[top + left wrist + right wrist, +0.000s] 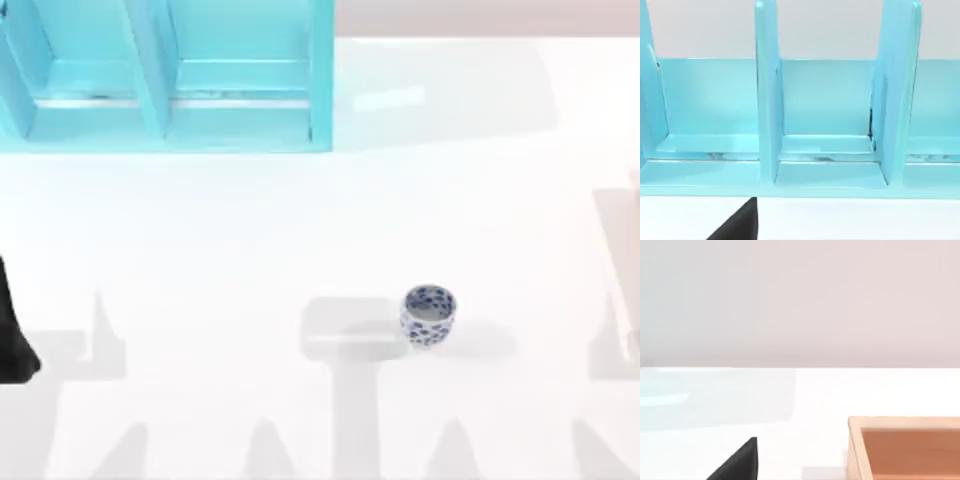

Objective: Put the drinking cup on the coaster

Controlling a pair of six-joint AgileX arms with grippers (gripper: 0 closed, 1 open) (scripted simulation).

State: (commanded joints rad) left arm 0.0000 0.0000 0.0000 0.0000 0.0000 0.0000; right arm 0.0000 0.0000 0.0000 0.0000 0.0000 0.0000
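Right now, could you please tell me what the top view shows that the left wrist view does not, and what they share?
The top view alone shows the drinking cup standing upright on the white table, beside a pale grey shadow at its left. The left wrist view also looks into the shelf's compartments and their dividers. Both share the turquoise shelf and the white tabletop.

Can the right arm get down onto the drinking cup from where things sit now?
Probably yes. The drinking cup stands upright on bare white table right of centre, with only a grey shadow touching its left side. The teal shelf stands far back left. Nothing blocks a top approach.
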